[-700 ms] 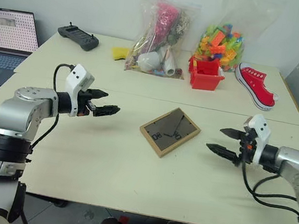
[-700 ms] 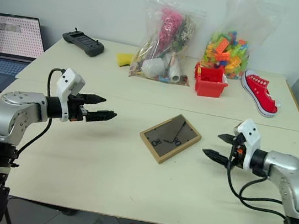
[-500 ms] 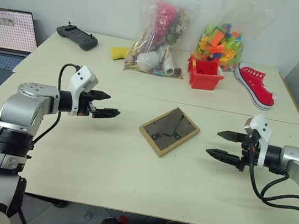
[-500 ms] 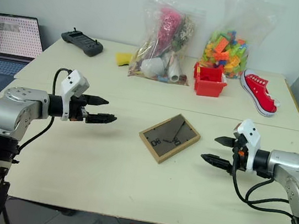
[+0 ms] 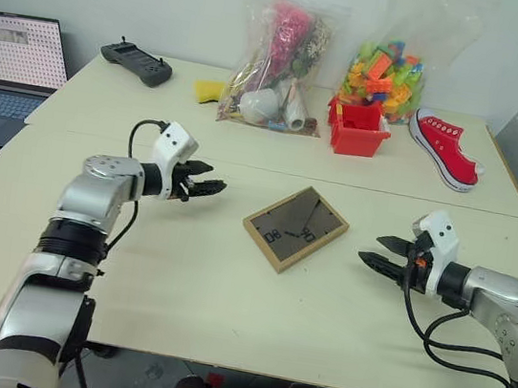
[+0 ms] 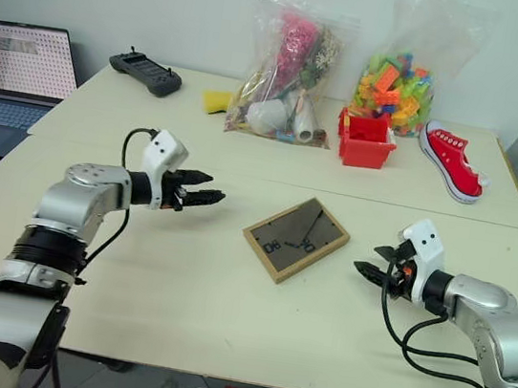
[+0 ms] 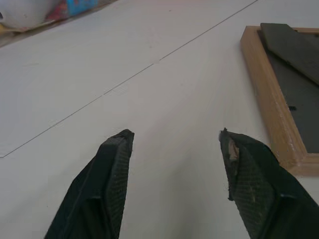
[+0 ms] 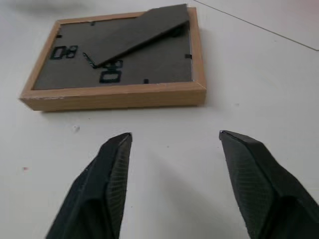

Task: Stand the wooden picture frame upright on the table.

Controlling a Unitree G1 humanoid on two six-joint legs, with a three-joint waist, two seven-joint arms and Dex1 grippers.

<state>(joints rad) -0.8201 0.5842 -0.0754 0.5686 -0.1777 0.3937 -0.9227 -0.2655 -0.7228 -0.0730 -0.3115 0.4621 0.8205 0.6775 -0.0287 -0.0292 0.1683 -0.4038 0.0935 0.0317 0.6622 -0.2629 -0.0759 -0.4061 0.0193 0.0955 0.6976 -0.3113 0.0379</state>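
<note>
Table (image 5: 178, 289) w/ frame (image 8: 119, 64) face-down, stand visible.

The small rectangular picture frame with a light wood border (image 5: 294, 228) lies flat, face down, on the large pale cream table (image 5: 225, 295), near its middle. Its dark grey-brown back panel with black clips faces up, and one corner points toward the near edge.
</note>
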